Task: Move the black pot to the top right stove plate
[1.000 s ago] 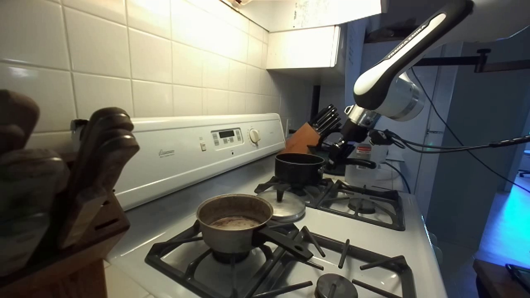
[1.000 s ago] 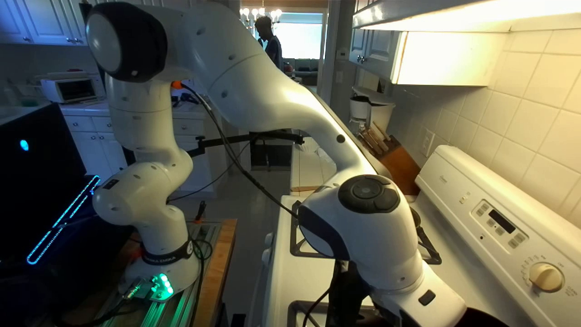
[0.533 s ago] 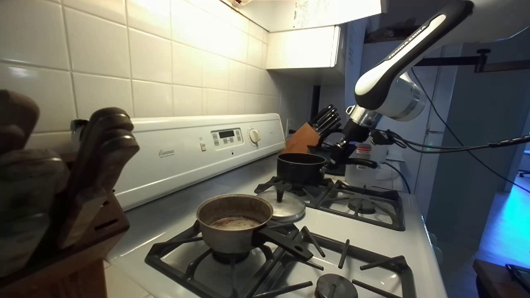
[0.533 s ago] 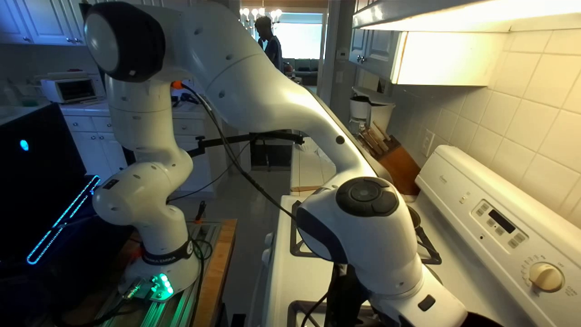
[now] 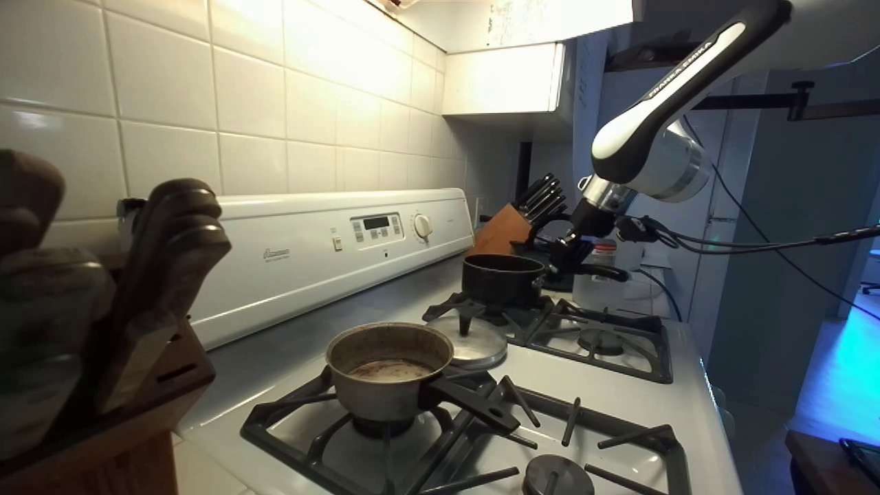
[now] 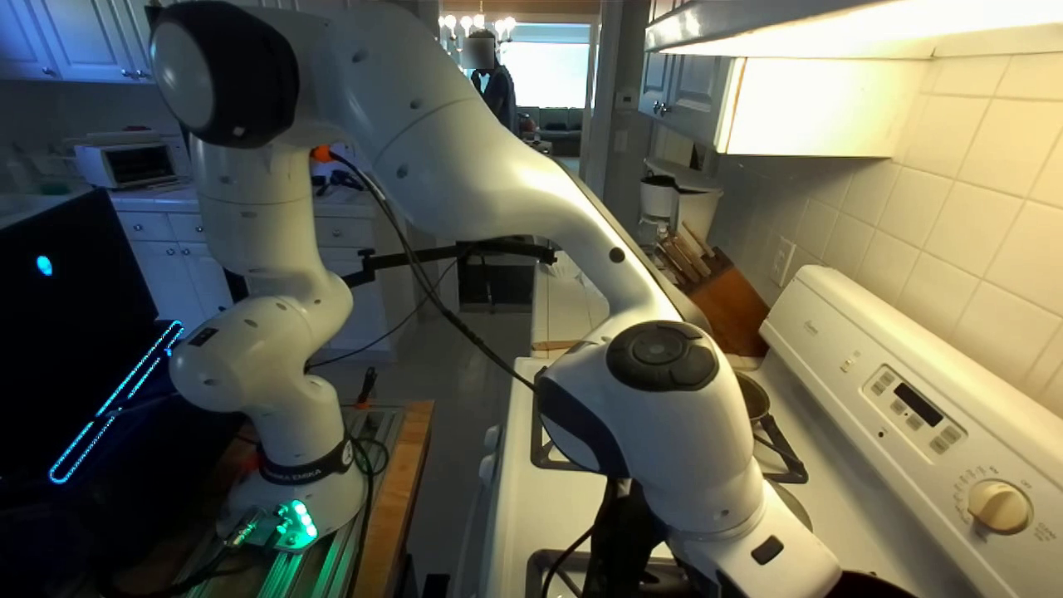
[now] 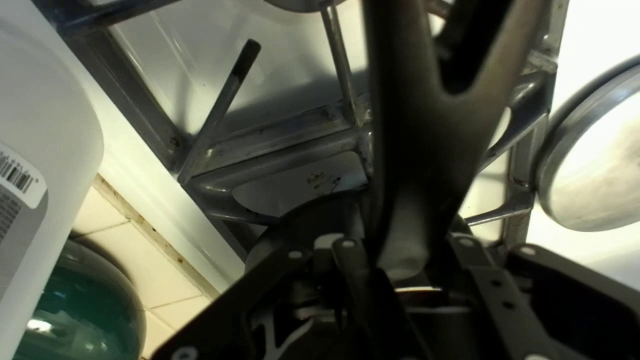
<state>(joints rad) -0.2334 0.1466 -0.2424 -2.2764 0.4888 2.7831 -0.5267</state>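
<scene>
The black pot [image 5: 498,282] sits at or just above the far back grate [image 5: 529,330], the top right stove plate; I cannot tell if it touches. My gripper [image 5: 562,265] is shut on the pot's black handle [image 5: 608,272]. In the wrist view the handle [image 7: 435,130] runs between the fingers of the gripper [image 7: 404,247], and the pot's dark round body [image 7: 305,220] is mostly hidden behind them. In an exterior view the arm hides the gripper, and only a dark edge of the pot [image 6: 868,586] shows.
A silvery-brown saucepan [image 5: 375,399] stands on the near back burner. A steel lid [image 5: 478,347] lies between the grates. A white jug [image 5: 597,295], a knife block [image 5: 498,234] and a green round object [image 7: 85,305] stand past the stove. The stove's back panel [image 5: 316,254] rises behind.
The gripper and pot have shifted slightly right, toward the stove's front, in an exterior view. The grip on the handle looks the same.
</scene>
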